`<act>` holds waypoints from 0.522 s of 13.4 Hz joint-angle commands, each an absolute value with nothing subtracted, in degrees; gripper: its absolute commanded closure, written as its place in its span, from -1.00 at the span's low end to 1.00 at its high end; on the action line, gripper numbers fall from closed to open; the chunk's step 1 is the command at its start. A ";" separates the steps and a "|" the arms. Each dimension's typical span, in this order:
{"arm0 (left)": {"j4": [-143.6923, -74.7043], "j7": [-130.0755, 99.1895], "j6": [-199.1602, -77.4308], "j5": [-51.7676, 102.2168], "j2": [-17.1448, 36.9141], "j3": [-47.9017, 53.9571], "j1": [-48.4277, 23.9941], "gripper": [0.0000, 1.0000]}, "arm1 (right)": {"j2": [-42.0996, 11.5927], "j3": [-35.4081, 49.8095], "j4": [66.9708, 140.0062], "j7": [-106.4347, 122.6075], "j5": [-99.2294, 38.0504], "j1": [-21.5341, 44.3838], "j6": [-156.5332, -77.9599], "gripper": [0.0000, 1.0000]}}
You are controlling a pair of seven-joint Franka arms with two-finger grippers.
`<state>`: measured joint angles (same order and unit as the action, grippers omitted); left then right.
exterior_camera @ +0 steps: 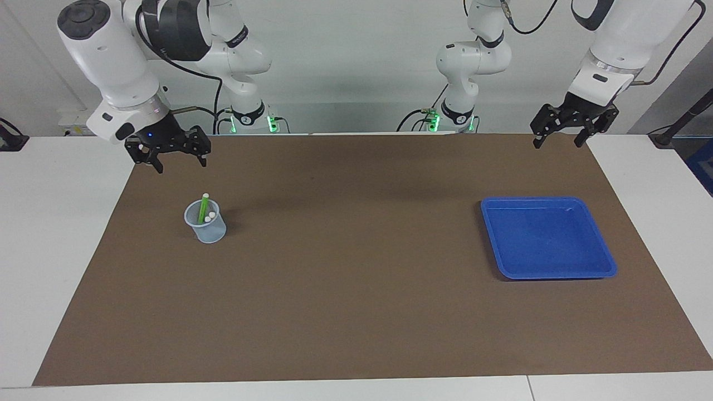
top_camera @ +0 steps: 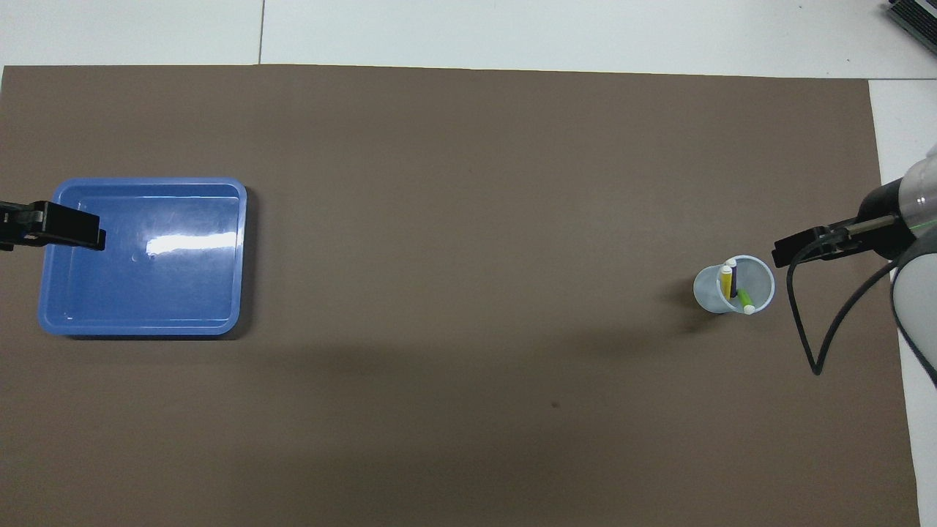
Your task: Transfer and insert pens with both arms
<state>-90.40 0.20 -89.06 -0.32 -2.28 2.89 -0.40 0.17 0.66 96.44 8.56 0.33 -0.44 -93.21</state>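
I see all three pens standing in the clear plastic cup [exterior_camera: 205, 223], cap ends up. The green pen [exterior_camera: 203, 208] leans and sticks out highest above the rim; in the overhead view the yellow pen [top_camera: 725, 281] and the purple pen [top_camera: 733, 279] sit side by side, with the green one lying slanted next to them, nearer the robots. In the facing view I only make out the green body and two more whitish cap tips; the other two colours are hidden by the cup wall from there.

The cup stands upright on the brown mat [exterior_camera: 356, 289], toward the right arm's end of the table. The blue tray [exterior_camera: 590, 220] sits on the mat toward the left arm's end, well apart from the cup, nothing in it.

My right gripper [exterior_camera: 179, 163] hangs in the air high over the mat, about above the cup but not touching it, jaws spread, nothing between them. My left gripper [exterior_camera: 557, 142] hangs high over the tray at its own end, also spread and carrying nothing. Overhead, one finger [top_camera: 69, 228] of it overlaps the tray's rim, but the facing view shows it raised clear.
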 commanded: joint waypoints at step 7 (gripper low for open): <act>-90.35 0.79 -89.30 0.35 -2.20 2.64 -0.26 -1.00 | -0.62 2.73 94.39 -1.41 -1.14 -1.32 -92.46 -1.00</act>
<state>-90.40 0.20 -89.06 -0.32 -2.28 2.89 -0.40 0.17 2.29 95.80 -0.65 0.32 -0.42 -93.21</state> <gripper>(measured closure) 0.000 0.000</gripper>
